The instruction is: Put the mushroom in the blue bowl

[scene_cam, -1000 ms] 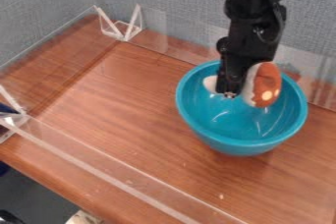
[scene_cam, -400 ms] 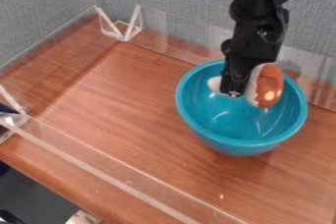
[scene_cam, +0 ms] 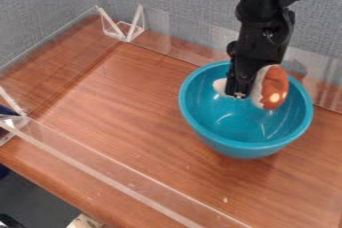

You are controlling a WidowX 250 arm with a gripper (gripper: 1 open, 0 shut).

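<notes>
The wooden table spreads below and to the left of the claw. The blue bowl sits directly beneath it. The claw points down inside the rim, clamped on the mushroom, which hangs over the bowl's interior.

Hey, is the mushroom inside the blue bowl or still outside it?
Inside. The mushroom sits within the blue bowl's rim, near the far wall, next to the gripper. It does not rest on the bottom.
</notes>
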